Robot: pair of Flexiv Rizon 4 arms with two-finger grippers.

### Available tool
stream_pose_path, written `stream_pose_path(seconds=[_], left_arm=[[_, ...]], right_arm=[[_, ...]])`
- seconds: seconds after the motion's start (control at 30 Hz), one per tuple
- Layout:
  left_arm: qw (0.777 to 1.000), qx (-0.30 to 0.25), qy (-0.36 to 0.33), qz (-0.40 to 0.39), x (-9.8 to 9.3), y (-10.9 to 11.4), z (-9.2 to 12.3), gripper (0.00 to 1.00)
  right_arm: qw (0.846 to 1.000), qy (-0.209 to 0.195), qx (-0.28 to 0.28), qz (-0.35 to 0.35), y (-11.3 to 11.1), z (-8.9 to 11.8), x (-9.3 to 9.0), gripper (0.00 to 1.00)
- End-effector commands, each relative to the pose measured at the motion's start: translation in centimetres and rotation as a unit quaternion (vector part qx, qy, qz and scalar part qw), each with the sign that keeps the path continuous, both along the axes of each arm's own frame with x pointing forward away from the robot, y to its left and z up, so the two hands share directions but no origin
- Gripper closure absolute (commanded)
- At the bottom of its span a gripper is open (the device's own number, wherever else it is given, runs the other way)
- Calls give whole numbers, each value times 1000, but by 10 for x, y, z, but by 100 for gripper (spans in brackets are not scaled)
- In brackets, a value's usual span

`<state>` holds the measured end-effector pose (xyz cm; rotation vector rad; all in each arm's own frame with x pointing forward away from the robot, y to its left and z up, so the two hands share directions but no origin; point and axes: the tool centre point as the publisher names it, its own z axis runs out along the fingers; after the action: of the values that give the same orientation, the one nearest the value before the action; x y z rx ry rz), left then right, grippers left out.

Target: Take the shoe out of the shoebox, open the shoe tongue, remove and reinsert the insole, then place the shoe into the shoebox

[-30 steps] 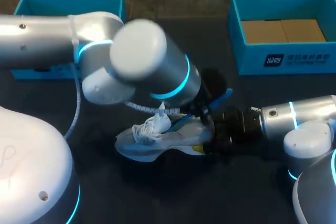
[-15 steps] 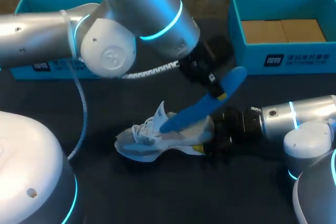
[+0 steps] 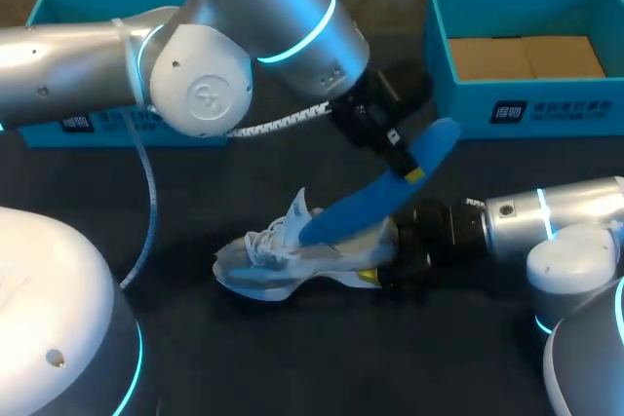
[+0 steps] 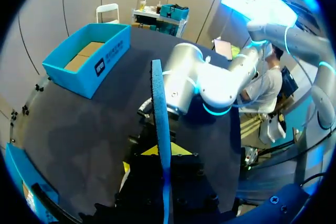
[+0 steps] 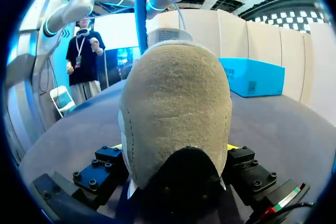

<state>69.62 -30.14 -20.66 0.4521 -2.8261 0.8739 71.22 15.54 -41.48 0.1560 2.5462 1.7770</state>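
Shoe (image 3: 278,265) sits on the table (image 3: 292,367), out of the shoebox (image 3: 531,104), which stands well behind the shoe's heel end. My right gripper (image 3: 386,262) clamps the shoe's heel from both sides; the right wrist view shows the heel filling the gap. My left gripper (image 3: 406,169), above the heel, pinches the blue insole (image 3: 356,213) narrow, the insole's low end down in the shoe opening. A second blue box (image 3: 127,9) is well beyond the toe.
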Motion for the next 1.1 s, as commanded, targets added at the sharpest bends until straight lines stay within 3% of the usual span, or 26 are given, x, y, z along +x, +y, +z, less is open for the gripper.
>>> stream_pose_path(seconds=[0.03,0.27,0.33,0.8,0.9,1.1], left_arm=[[999,-34,-8,19,-13,4,21,100],[993,-110,-27,25,-40,2,83,100],[990,-138,-11,19,-47,2,113,100],[990,-139,-1,21,-47,2,109,100],[984,-179,8,11,-53,8,108,100],[964,-266,-18,6,-63,25,136,100]], right_arm=[[1000,1,-2,0,1,1,0,100],[1000,1,-2,0,1,1,0,100],[1000,1,-2,0,1,1,0,100],[1000,1,-2,0,1,1,0,100],[1000,1,-2,0,1,1,0,100],[1000,1,-2,0,1,1,0,100]])
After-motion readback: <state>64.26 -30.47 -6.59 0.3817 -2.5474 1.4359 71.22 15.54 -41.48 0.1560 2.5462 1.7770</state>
